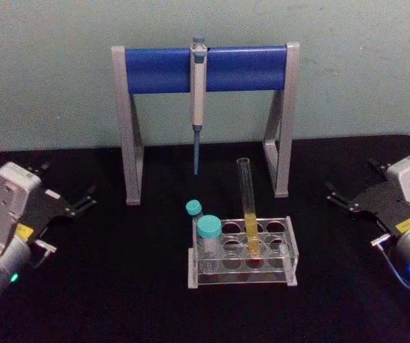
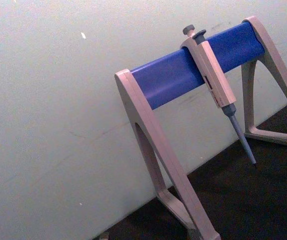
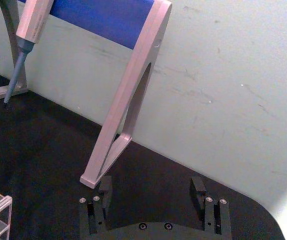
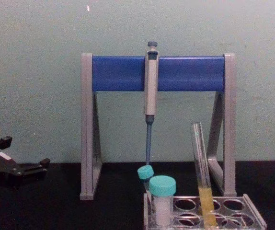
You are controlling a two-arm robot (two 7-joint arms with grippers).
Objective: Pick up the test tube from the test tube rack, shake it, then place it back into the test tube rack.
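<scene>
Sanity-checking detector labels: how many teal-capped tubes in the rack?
2. The larger teal-capped tube stands at the left end of the test tube rack, in the front row. The smaller teal-capped tube stands just behind it. No others appear hidden.

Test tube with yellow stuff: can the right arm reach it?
Probably yes. The right gripper is open, bare table lies between it and the test tube rack, and the test tube stands tall, with the teal-capped tubes on its other side.

The test tube [image 1: 246, 193] looks smooth clear glass, the test tube rack [image 1: 241, 281] glossy clear plastic.
</scene>
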